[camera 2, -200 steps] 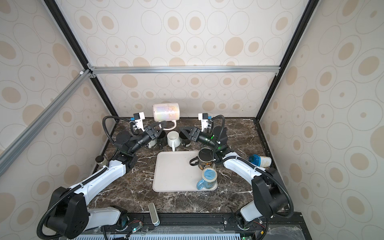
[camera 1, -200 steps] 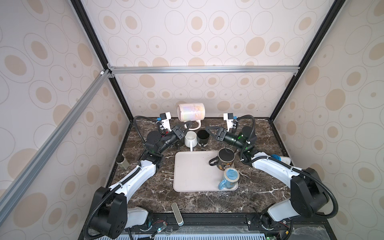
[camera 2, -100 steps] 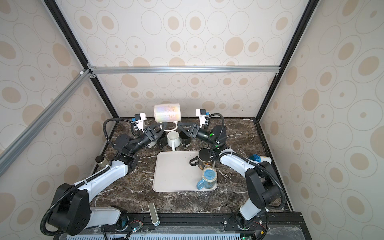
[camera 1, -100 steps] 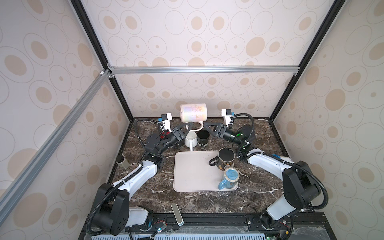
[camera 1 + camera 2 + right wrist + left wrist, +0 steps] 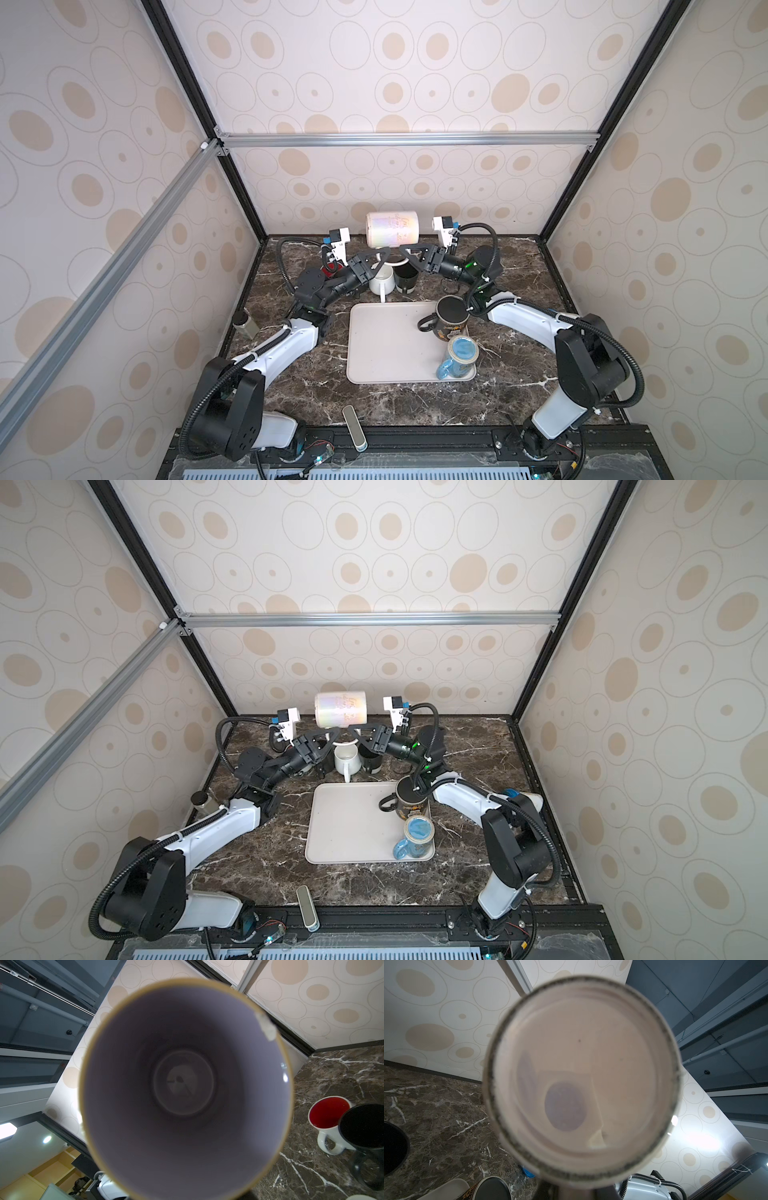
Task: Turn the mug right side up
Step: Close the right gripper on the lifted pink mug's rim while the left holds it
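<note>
The mug (image 5: 392,228) (image 5: 340,708) is white with a pearly sheen and lies on its side in the air above the back of the table, handle hanging down. My left gripper (image 5: 384,252) (image 5: 334,732) is shut on it from below at the handle. The left wrist view is filled by the mug's base (image 5: 581,1076). My right gripper (image 5: 405,250) (image 5: 353,729) reaches under the mug's open end. The right wrist view looks straight into the mug's hollow (image 5: 185,1084), which hides the jaws.
A white mug (image 5: 382,282) and a dark mug (image 5: 406,277) stand upright just below the held one. On the beige tray (image 5: 382,345) stand a black mug (image 5: 451,318) and a blue mug (image 5: 459,355). A small cylinder (image 5: 245,326) stands at the left edge.
My right gripper has swung in from the right to the mug's open end. The left gripper has kept the mug aloft and carried it slightly rightward.
</note>
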`<state>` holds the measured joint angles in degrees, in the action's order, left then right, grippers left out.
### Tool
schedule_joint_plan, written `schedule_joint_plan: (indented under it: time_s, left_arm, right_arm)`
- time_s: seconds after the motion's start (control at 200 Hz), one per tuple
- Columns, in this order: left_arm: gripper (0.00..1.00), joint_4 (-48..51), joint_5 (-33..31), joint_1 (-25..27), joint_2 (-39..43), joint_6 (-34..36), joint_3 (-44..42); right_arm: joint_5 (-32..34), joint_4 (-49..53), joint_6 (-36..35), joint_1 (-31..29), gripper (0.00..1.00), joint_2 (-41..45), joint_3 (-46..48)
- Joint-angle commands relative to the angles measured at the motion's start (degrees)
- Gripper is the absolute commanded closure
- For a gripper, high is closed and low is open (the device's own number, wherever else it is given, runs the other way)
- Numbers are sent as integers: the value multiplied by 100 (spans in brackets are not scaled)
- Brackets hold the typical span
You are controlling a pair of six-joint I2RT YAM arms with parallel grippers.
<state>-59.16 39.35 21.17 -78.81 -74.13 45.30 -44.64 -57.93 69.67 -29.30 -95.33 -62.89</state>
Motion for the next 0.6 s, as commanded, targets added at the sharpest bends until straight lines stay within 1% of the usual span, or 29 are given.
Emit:
schedule_joint_plan:
  time_s: [0.0, 0.18, 0.285, 0.34, 0.39, 0.47, 0.51, 0.55, 0.595]
  left_arm:
    - [100, -1000, 159, 104, 15, -145, 349]
    - [100, -988, 209, 174, -73, -128, 357]
    - [100, -1028, 237, 226, -139, -164, 339]
    - [100, -1054, 237, 246, -145, -172, 334]
    - [100, -1048, 252, 263, -146, -172, 331]
    - [100, -1039, 241, 274, -136, -164, 300]
    - [100, -1028, 237, 273, -131, -152, 276]
    - [100, -999, 206, 277, -110, -155, 242]
    - [100, -904, 182, 272, -86, -113, 209]
  right_arm:
    - [20, -306, 172, -34, 61, -51, -191]
    - [70, -395, 249, -45, 63, -81, -175]
    - [83, -418, 301, -44, 66, -91, -165]
    - [111, -413, 315, -42, 71, -91, -149]
    - [122, -429, 319, -41, 72, -91, -144]
    - [118, -439, 345, -42, 81, -91, -143]
    - [118, -437, 350, -41, 89, -91, -143]
    - [114, -435, 361, -46, 100, -87, -140]
    - [118, -406, 356, -41, 100, -74, -119]
